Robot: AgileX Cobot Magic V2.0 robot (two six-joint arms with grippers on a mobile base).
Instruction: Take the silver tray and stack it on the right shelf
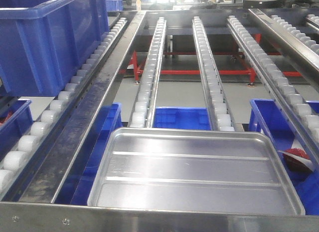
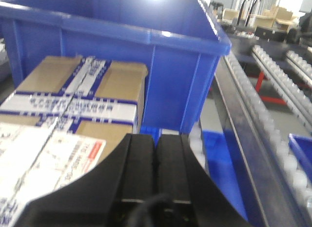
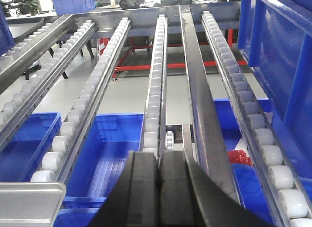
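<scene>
The silver tray (image 1: 199,172), shiny with two long ridges on its base, lies flat on the roller rails in the middle, just behind the flat steel front bar (image 1: 149,219). One corner of the tray (image 3: 29,200) shows at the lower left of the right wrist view. My right gripper (image 3: 159,156) is shut and empty, hovering over the rails to the right of that corner. My left gripper (image 2: 156,139) is shut and empty too, in front of a blue bin (image 2: 122,51). Neither gripper shows in the front view.
A large blue bin (image 1: 50,37) sits on the left rollers. Taped cardboard boxes (image 2: 73,95) lie beside the left gripper. Blue bins (image 1: 182,117) stand below the rails, one holding a red object (image 3: 239,157). Another blue bin wall (image 3: 278,56) rises on the right.
</scene>
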